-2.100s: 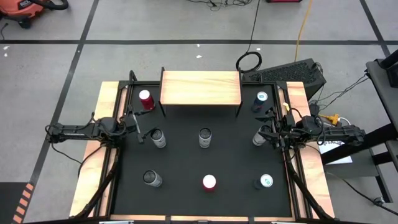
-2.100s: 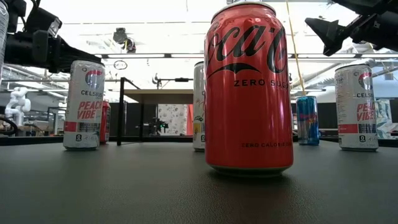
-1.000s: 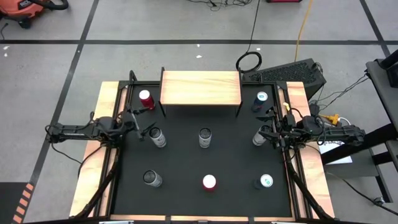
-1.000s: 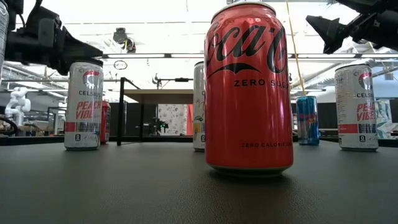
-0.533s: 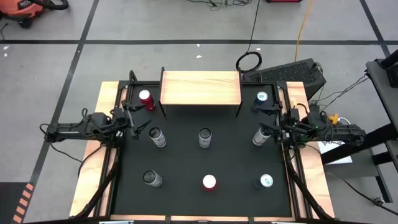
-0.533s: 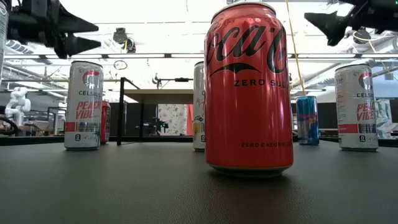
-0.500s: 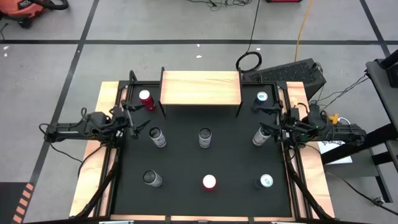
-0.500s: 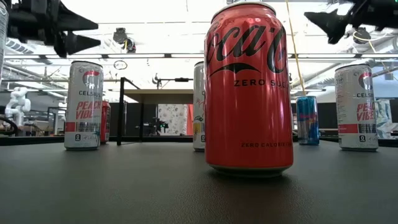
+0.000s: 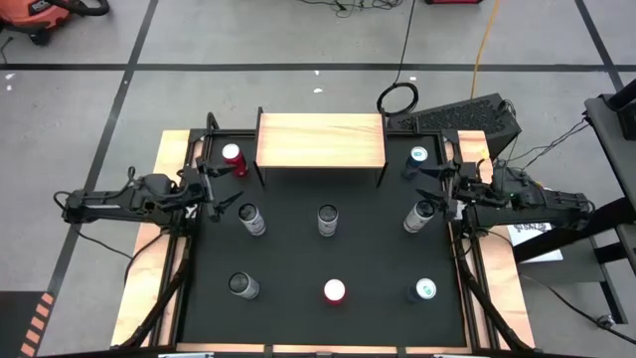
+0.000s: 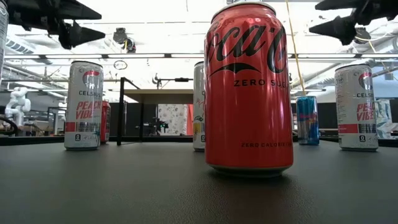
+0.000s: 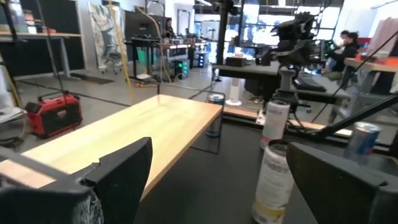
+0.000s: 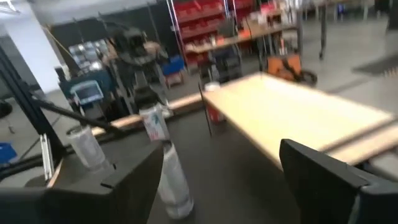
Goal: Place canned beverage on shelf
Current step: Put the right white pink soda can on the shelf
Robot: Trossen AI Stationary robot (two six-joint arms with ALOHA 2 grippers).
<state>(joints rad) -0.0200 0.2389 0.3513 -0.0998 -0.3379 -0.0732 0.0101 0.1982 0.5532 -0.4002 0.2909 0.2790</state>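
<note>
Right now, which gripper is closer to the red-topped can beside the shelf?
Left. The left gripper hovers just beside the red-topped can; the right gripper is across the mat, past the shelf.

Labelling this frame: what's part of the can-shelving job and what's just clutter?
Job:
shelf, top bare
eight cans on the black mat: two red, two blue, four silver
left hand, right hand, both open, empty

Clutter:
keyboard
cable coil

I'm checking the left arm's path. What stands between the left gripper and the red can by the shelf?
Nothing visible: the open left gripper hangs just in front of the red can, bare mat between them. The shelf stands beside that can, its top empty.
</note>
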